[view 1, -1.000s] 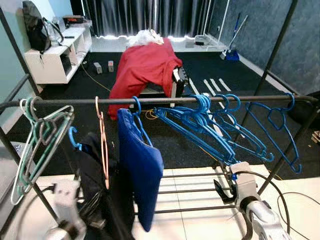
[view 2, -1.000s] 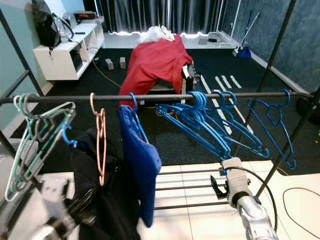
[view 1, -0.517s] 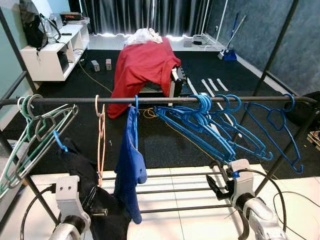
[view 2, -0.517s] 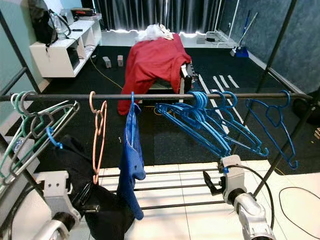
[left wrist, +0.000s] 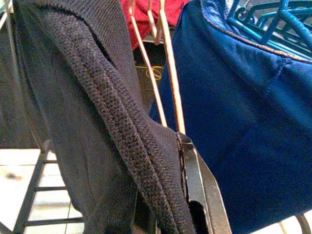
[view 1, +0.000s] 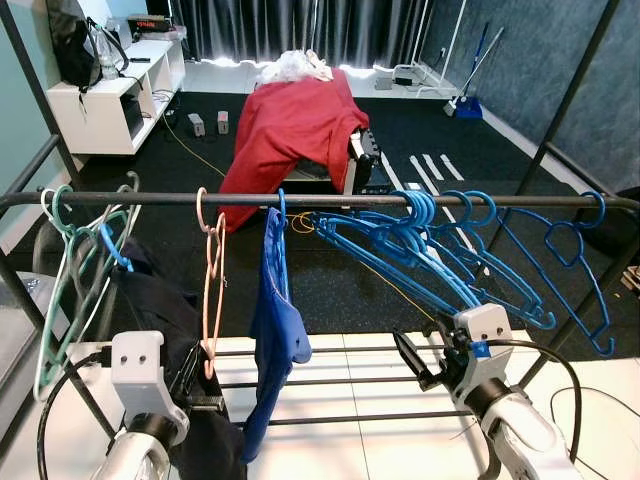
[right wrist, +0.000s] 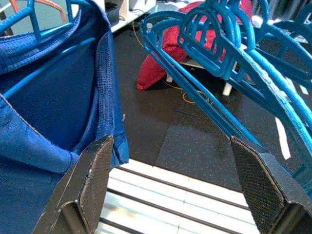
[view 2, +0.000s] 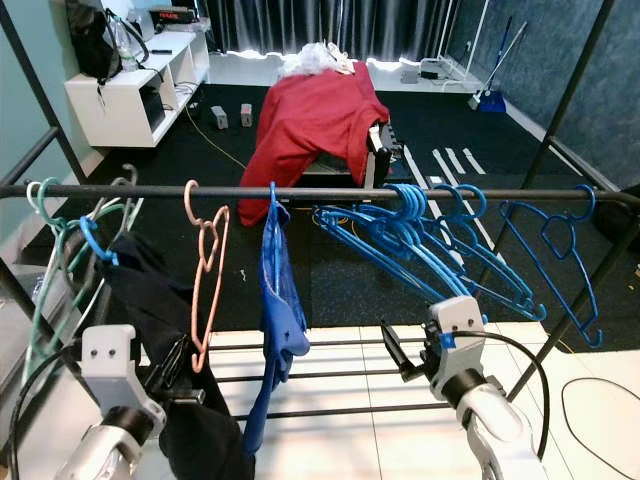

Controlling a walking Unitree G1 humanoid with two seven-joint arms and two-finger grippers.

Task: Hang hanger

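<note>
On the black rail point(view 1: 330, 200), hanging blue hangers point(view 1: 430, 250). Left gripper point(view 1: 195, 385) pinching a black sweater point(view 1: 165, 320); right gripper point(right wrist: 170, 190) spreading wide. Below, white tiles point(view 1: 400, 450) meeting black carpet point(view 1: 330, 290).

Even indoor light, bright glow beneath the far curtains point(view 1: 300, 30), head views sharp, close knit perhaps slightly soft

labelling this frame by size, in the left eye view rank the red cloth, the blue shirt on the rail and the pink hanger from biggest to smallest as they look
1. red cloth, though farther away
2. blue shirt
3. pink hanger, a thin outline, clearly smallest
</note>
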